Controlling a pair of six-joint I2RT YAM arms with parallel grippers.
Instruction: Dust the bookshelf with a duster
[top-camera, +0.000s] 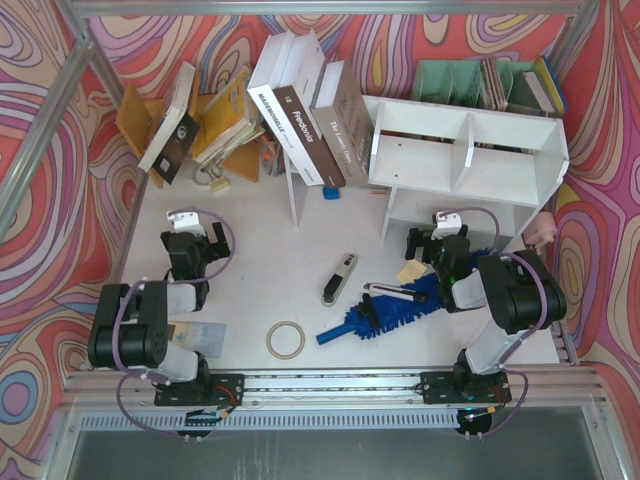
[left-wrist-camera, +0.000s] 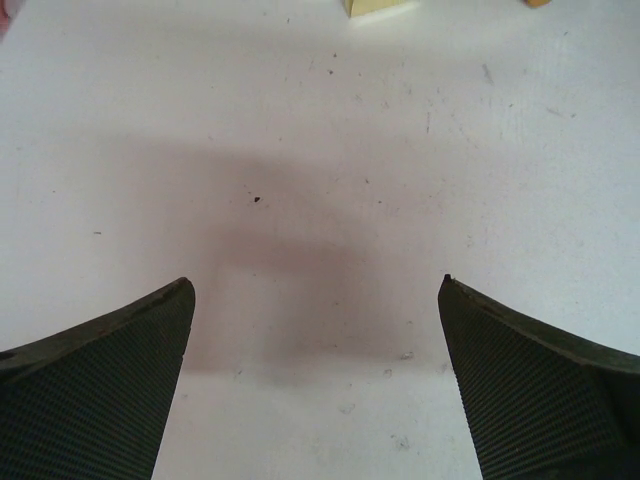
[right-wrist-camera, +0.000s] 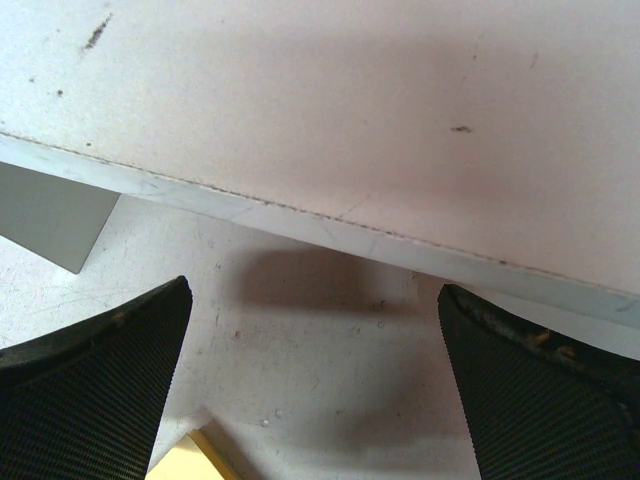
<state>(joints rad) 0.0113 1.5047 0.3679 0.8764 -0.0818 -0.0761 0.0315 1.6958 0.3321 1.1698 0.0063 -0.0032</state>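
My right gripper (right-wrist-camera: 315, 295) is hanging wide open, gripping nothing, with the bookshelf (right-wrist-camera: 350, 100) just ahead, cut off by the frame. The duster (top-camera: 385, 312) is lying behind it to the left, one end hiding under my arm. My left gripper (left-wrist-camera: 315, 288) is gaping equally wide over the table (left-wrist-camera: 320, 150).

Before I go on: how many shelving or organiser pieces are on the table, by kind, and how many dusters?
White bookshelf: 1
Pale green file organiser: 1
Thin white upright panel: 1
Wooden book rack: 1
Blue duster: 1
Total: 5
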